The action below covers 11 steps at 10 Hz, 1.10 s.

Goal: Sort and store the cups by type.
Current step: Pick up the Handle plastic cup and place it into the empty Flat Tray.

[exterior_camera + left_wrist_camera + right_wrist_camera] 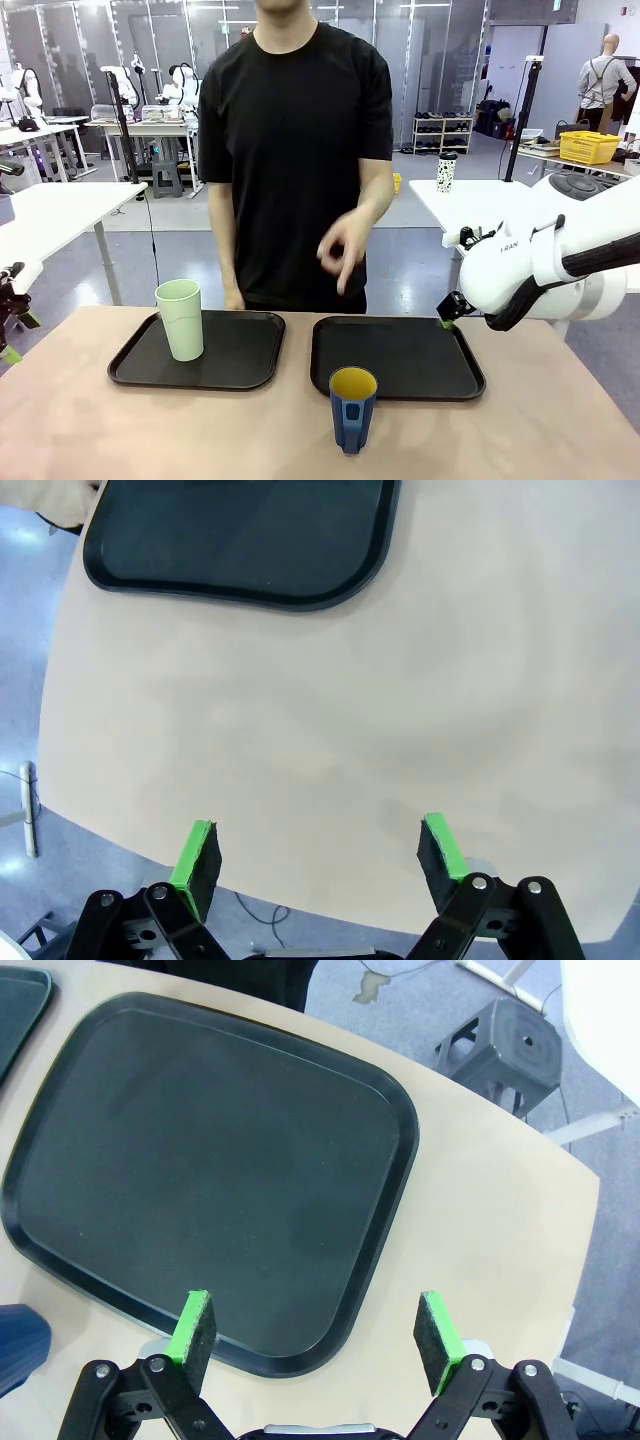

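Just before the right tray (400,350), the blue cup (352,408) stands unsorted on the table (200,430). The green tumbler (181,318) is on the left tray (245,350). My left hand (318,852) and right hand (318,1325) are open, empty.

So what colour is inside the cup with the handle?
Yellow inside the blue cup, clearest in the front view.

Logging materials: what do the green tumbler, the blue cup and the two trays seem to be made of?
Green tumbler: likely matte plastic; even pale colour, no glare. Blue cup: probably plastic too, dull outside, yellow inside; glazed ceramic not excluded. Left tray and right tray: apparently black plastic; moulded raised rims, soft sheen.
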Motion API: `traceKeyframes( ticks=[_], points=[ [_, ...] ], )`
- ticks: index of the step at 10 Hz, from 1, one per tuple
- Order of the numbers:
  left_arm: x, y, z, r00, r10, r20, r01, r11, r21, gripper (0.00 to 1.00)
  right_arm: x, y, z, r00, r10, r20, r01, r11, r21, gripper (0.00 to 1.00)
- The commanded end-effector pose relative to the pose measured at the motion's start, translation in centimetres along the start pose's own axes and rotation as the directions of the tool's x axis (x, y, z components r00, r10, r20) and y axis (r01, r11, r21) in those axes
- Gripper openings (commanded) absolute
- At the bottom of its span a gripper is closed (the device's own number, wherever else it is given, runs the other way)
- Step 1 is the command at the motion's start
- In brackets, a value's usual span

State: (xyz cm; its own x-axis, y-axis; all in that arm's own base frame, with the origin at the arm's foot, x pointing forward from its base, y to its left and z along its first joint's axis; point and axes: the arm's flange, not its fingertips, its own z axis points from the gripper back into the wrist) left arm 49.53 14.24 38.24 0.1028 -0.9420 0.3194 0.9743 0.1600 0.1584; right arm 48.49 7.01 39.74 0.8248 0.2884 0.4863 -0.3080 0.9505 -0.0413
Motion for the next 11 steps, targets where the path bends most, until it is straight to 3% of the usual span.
traceKeyframes(
  ticks=[1, 10, 11],
  points=[
    [-0.3, 0.5, -0.1, 0.999, -0.019, 0.027, 0.019, 1.000, 0.015, 1.00, 0.0, -0.3, -0.1, 1.000, -0.005, 0.008, 0.005, 1.000, 0.001, 1.00],
    [-0.3, 0.5, -0.1, 0.999, -0.019, 0.027, 0.019, 1.000, 0.015, 1.00, 0.0, 0.0, 0.0, 1.000, 0.000, 0.000, 0.000, 1.000, 0.000, 1.00],
    [-0.3, 0.5, -0.1, 0.999, -0.019, 0.027, 0.019, 1.000, 0.015, 1.00, 0.3, 0.8, 0.5, 0.985, 0.164, -0.047, -0.165, 0.986, -0.020, 1.00]
  ],
)
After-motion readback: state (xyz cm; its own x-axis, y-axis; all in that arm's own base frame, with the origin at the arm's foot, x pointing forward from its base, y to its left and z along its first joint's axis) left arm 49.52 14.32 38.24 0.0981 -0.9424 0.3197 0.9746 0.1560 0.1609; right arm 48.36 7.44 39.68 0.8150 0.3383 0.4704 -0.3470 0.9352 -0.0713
